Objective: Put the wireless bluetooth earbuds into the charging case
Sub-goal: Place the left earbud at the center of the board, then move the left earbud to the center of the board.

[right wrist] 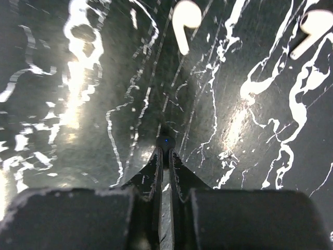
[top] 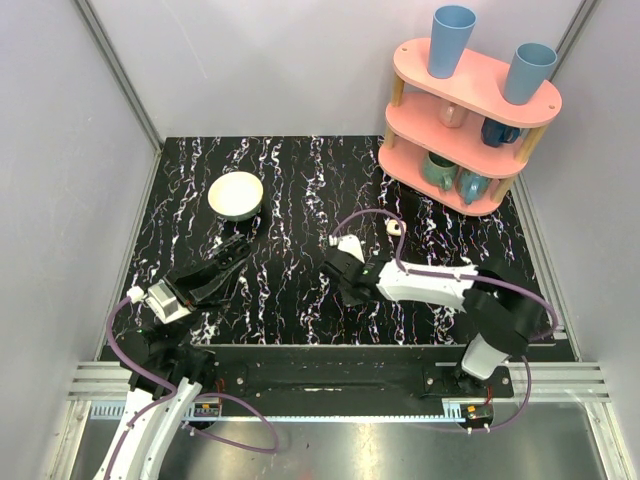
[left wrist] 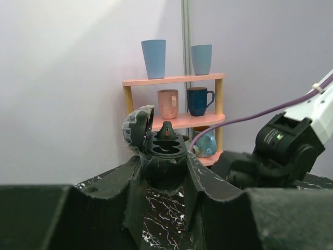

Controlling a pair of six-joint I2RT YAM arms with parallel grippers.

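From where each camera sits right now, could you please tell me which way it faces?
Top view: above and behind the arm bases, looking down on the table; both arms show, with the left gripper and right gripper over it.
Left wrist view: low on the left arm, facing across to the shelf; its fingers grip the open case.
Right wrist view: pointing down at the table, two earbuds beyond its shut fingers.
Shared: top and left wrist views both show the shelf and the right arm.
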